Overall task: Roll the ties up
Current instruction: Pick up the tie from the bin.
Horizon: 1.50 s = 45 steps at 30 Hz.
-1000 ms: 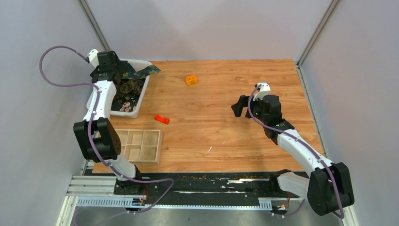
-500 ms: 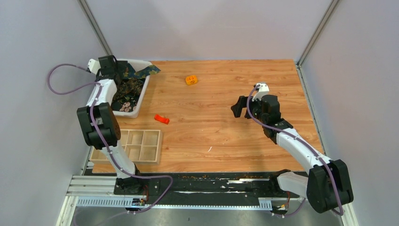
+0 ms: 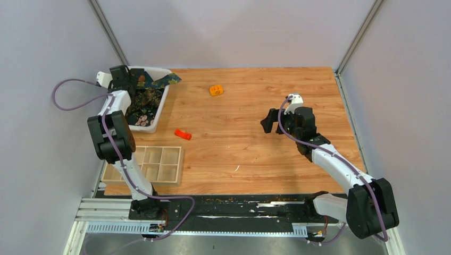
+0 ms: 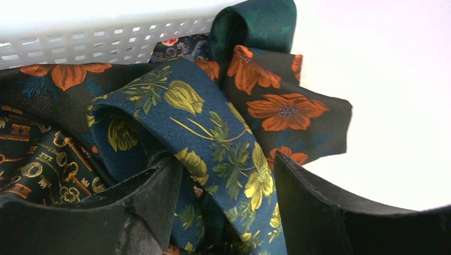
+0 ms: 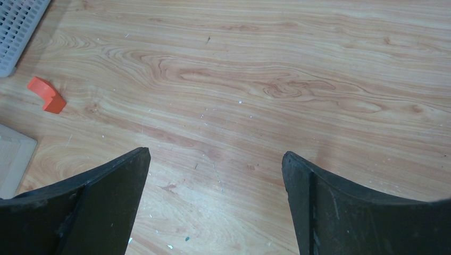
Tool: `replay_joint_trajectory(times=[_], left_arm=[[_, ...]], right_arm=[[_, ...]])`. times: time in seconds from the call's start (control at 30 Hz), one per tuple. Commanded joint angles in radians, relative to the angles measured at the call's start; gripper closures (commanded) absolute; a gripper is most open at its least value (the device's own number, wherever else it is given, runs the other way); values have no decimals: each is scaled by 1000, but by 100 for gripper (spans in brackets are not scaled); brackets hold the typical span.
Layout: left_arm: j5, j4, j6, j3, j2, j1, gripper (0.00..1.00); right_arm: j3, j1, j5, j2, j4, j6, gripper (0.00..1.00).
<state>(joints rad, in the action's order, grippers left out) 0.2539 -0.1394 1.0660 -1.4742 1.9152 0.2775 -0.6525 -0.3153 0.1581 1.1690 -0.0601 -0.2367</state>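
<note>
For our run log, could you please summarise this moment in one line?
left gripper: open, straddling navy fabric necktie with yellow-green flowers in white plastic basket | right gripper: open, above wooden table

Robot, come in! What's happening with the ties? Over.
Left gripper open, astride navy tie in bin. Right gripper open above table. Other ties bunched around it.
</note>
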Motion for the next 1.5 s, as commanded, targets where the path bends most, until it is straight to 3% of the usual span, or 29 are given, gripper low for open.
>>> replay_joint_trajectory(times=[0.0,0.17,0.27,0.37,0.63,0.83,1.03,1.3,1.47], left_arm=[[35,38,20,-43,33,18,32],[43,39,-5,-87,63,26,57],[25,39,-27,-117,74,31,82],[1,47,-28,-103,45,32,100],[-67,92,24,44,-131,31,100],[-89,63,42,73,-254,29,99],[-85,-4,21,43,-322,27,85],[-103,-11,-23,101,-354,27,85],[-123,-11,-87,56,-384,-10,91]], right_arm=[[-47,-9,-4,9,-11,8,3],[-55,-8,-2,18,-4,7,3],[-59,-8,-2,24,-1,7,4],[-62,-8,-2,26,1,9,3],[-76,-8,6,41,11,8,4],[-73,-9,9,40,10,8,4],[-66,-10,9,32,6,8,4],[-55,-10,4,14,0,11,4],[-56,-10,3,16,3,13,4]])
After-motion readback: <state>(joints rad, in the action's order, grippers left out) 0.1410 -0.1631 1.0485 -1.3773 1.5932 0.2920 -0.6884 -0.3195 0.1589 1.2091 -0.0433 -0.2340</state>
